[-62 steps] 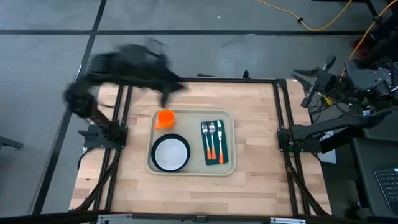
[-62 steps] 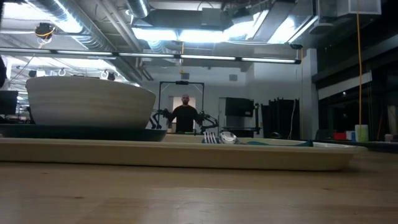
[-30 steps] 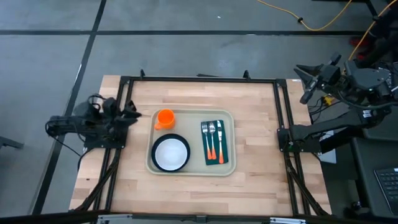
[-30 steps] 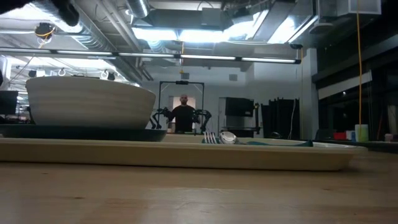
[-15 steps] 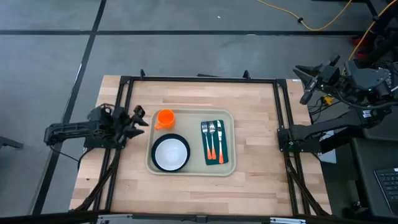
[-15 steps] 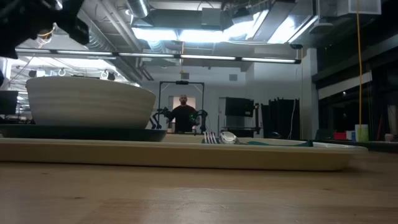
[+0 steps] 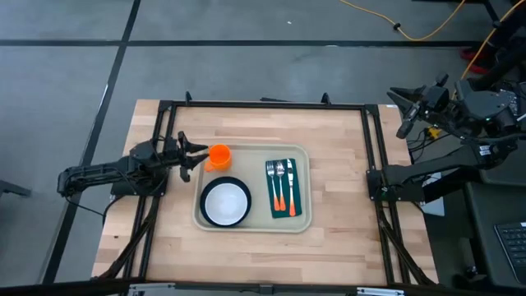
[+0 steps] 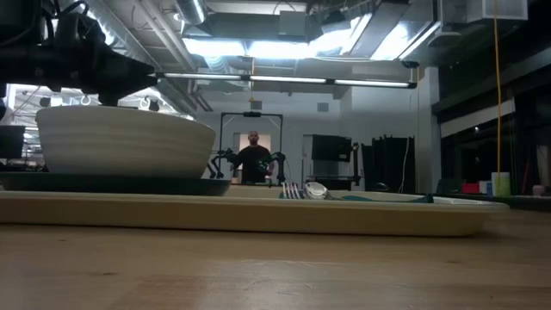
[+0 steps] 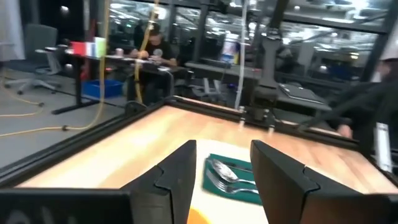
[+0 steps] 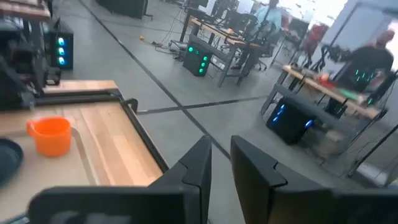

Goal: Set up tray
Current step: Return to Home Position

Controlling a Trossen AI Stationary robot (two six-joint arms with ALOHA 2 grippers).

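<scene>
Left gripper [image 7: 191, 156] hovers well above the table at the tray's left edge, pointing at the orange cup [image 7: 218, 156]. I read it as released: its fingers [image 9: 180, 177] stand well apart with nothing between them.

The tray [image 7: 256, 164] lies flat in the middle of the desk [image 7: 246, 123], and everything else sits inside its rim. The cup stands in the tray's far left corner. Nearer me on that same side, a white bowl [image 7: 226, 202] rests on the dark teal plate [image 7: 243, 215]. Along the tray's right side lies the dark green napkin [image 7: 283, 210], lengthwise, with three pieces of orange-handled cutlery [image 7: 280, 187] side by side on it, their metal ends toward the far edge.

Well off to the tray's right, past the desk's far right corner, the right gripper [image 7: 400, 113] hangs over the floor. Its fingers [image 10: 199, 165] show a narrow gap and hold nothing.

Far beyond the tray, the low camera shows a person [image 8: 255, 159] in the room.
</scene>
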